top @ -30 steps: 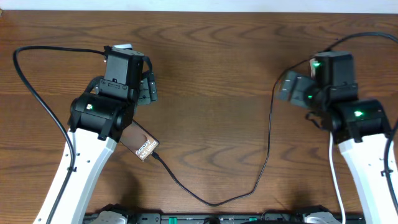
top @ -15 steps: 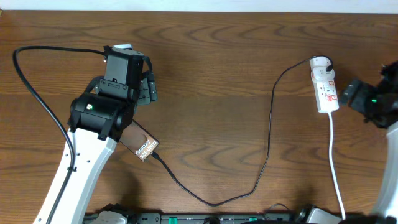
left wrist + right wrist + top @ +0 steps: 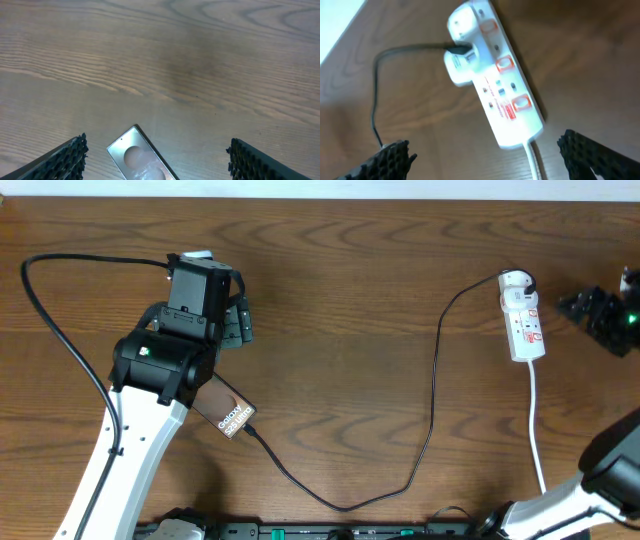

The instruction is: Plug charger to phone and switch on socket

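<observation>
The phone (image 3: 233, 416) lies flat at the left, its lettered end pointing to the lower right and its other end under my left arm. The charger cable (image 3: 432, 395) loops from the phone across the table to the white socket (image 3: 523, 315). Its plug tip (image 3: 252, 432) touches the phone's end; I cannot tell if it is inserted. My left gripper (image 3: 157, 146) hangs open over the phone's glossy upper end (image 3: 140, 161). My right gripper (image 3: 485, 147) is open, above and apart from the socket (image 3: 495, 85), whose red switches face up.
A black power lead (image 3: 60, 330) arcs round the left arm. The socket's white cord (image 3: 537, 430) runs towards the front edge. The right arm's base (image 3: 590, 490) fills the lower right corner. A pale wall strip borders the table's far edge.
My right arm has swung away from above the socket to the far right, uncovering the strip. The left arm, phone and cable have not moved.
</observation>
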Action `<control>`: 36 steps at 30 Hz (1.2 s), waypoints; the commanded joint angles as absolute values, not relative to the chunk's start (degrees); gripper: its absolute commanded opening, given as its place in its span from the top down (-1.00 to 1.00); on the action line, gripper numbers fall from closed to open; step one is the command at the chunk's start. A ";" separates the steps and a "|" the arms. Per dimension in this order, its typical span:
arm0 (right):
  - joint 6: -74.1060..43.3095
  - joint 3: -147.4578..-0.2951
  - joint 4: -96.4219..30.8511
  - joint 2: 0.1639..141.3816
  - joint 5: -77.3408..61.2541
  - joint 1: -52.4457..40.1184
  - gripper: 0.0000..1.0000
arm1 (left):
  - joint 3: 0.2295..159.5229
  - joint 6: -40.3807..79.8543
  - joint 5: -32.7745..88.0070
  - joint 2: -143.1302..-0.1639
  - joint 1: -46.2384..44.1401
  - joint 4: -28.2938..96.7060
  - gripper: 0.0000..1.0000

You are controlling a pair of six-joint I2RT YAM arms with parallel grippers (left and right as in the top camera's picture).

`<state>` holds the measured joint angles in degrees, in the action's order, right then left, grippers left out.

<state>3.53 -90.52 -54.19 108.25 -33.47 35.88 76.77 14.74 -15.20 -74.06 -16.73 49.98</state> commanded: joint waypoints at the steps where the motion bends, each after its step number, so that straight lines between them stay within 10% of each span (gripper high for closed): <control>1: 5.45 -99.00 -55.18 112.33 -35.20 33.69 -0.91 | 77.69 13.98 -16.12 -74.26 -16.84 50.11 -0.77; 36: 17.21 -105.86 -55.46 128.05 -30.65 23.79 -0.99 | 77.69 13.98 -16.12 -74.26 -16.84 50.13 -0.76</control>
<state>15.84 -105.06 -55.72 127.79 -29.54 24.12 76.77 14.74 -15.20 -74.11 -16.73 49.98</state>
